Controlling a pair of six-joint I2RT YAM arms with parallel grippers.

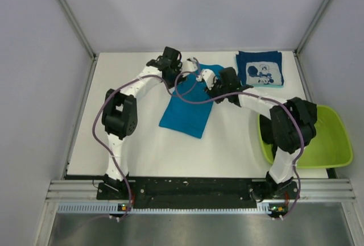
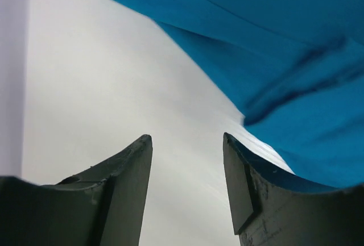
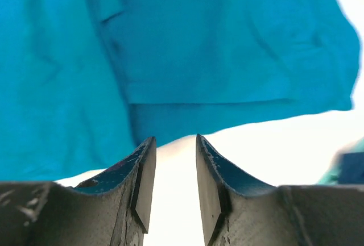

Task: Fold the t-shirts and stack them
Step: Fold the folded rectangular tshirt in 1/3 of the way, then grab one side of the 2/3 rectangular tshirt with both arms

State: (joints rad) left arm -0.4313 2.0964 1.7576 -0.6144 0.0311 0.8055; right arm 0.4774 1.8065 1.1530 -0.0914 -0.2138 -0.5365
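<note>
The teal-blue t-shirt (image 1: 187,107) lies in the middle of the table as a long, partly folded strip running from the far centre toward the near left. Both grippers hover at its far end. My left gripper (image 1: 181,73) is open and empty; in its wrist view (image 2: 187,138) the teal cloth (image 2: 273,47) lies ahead and to the right. My right gripper (image 1: 200,77) is open and empty, just short of the shirt's edge (image 3: 187,58) in its wrist view (image 3: 174,138). The navy shirt with white print (image 1: 260,68) lies folded at the far right. The black shirt is partly in view in the basin, behind the right arm.
A lime-green plastic basin (image 1: 335,144) stands at the right near edge, beside the right arm's elbow. Grey walls close the table on the left, back and right. A corner of the navy shirt (image 3: 350,166) shows at the right wrist view's edge.
</note>
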